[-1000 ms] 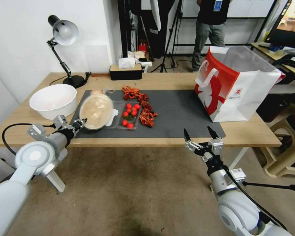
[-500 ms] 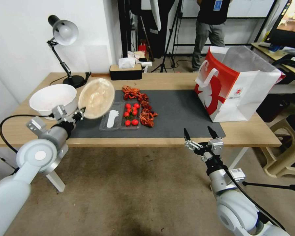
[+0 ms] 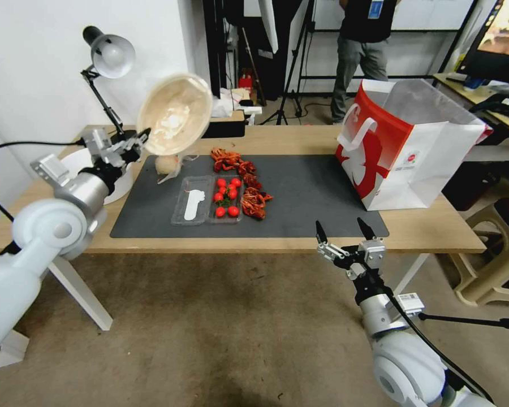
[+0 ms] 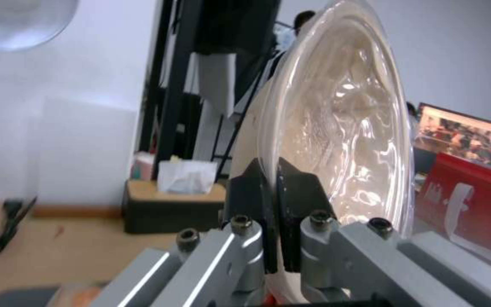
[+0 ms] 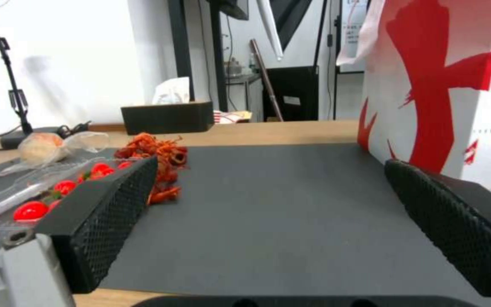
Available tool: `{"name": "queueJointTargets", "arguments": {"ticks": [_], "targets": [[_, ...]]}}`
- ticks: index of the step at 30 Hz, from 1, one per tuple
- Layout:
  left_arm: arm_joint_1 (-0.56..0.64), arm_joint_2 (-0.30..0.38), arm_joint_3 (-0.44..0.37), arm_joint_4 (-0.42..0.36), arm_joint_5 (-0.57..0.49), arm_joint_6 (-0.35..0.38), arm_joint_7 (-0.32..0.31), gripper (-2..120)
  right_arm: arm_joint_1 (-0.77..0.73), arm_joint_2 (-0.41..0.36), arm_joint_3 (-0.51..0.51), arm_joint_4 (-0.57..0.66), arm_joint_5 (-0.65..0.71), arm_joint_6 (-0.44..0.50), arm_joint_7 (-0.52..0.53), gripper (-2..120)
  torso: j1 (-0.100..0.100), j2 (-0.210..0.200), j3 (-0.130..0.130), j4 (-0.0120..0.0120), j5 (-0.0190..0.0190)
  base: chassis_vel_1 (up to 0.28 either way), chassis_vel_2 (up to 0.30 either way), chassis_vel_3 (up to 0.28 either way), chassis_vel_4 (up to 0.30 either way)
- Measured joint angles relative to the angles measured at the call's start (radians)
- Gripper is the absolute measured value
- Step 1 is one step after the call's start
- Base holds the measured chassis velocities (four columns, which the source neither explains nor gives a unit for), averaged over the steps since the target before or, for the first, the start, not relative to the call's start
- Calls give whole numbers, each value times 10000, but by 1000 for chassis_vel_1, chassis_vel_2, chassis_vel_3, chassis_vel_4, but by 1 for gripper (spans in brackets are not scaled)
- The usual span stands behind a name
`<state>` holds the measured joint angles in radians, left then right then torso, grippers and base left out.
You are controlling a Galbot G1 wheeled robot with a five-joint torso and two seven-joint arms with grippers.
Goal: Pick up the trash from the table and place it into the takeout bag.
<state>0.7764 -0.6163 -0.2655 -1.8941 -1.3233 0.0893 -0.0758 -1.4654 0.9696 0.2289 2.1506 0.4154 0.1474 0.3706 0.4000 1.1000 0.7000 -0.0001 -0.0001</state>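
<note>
My left gripper (image 3: 138,138) is shut on the rim of the round beige lidded bowl (image 3: 174,116), which hangs tilted on edge high above the left end of the dark mat (image 3: 311,198). In the left wrist view the fingers (image 4: 257,200) pinch the bowl's edge (image 4: 342,128). A small pale bagged lump (image 3: 167,164) lies on the mat below it. The takeout bag (image 3: 404,144) stands open at the table's right end. My right gripper (image 3: 345,229) hovers open at the table's front edge (image 3: 424,232), facing the mat and the bag (image 5: 444,85).
A clear tray (image 3: 209,199) with cherry tomatoes and a white label sits mid-mat, with red crayfish shells (image 3: 237,169) beside it. A white bowl (image 3: 119,181) and desk lamp (image 3: 110,56) stand at the left, a tissue box (image 3: 226,127) at the back. Bare mat lies between tray and bag.
My left arm lifted the beige bowl off the mat, up and back, tipping it on edge; the tray's label side and the bagged lump are uncovered. The right arm has stayed still.
</note>
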Motion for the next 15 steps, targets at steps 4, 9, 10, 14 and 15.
{"name": "queueJointTargets", "arguments": {"ticks": [4, 9, 10, 14, 15], "targets": [[-827, -16, 919, 355, 416, -296, 306, 0, -79, 33, 56, 47, -34, 2, 0, 100, -1, 0, 1, 2, 3, 0, 0, 0, 0], [-2444, -430, 2973, 1032, 821, -614, 417, 0, -123, 74, 141, 92, -51, 0, 21, 100, 0, -1, 2, 1, 1, 0, 0, 0, 0], [-2731, -562, 3264, 1168, 838, -641, 395, 0, -130, 87, 148, 93, -52, -7, 37, 100, 0, 0, 1, 2, 0, 0, 0, 0, 0], [-4214, -1396, 4594, 2042, 922, -685, 233, 0, -139, 204, 171, 81, -52, -34, 57, 100, 0, -2, 3, -1, 0, 0, 0, 0, 0], [-4214, -1396, 4594, 2042, 922, -685, 233, 0, -139, 204, 171, 81, -52, -34, 57, 100, 0, -2, 3, -1, 0, 0, 0, 0, 0]]}}
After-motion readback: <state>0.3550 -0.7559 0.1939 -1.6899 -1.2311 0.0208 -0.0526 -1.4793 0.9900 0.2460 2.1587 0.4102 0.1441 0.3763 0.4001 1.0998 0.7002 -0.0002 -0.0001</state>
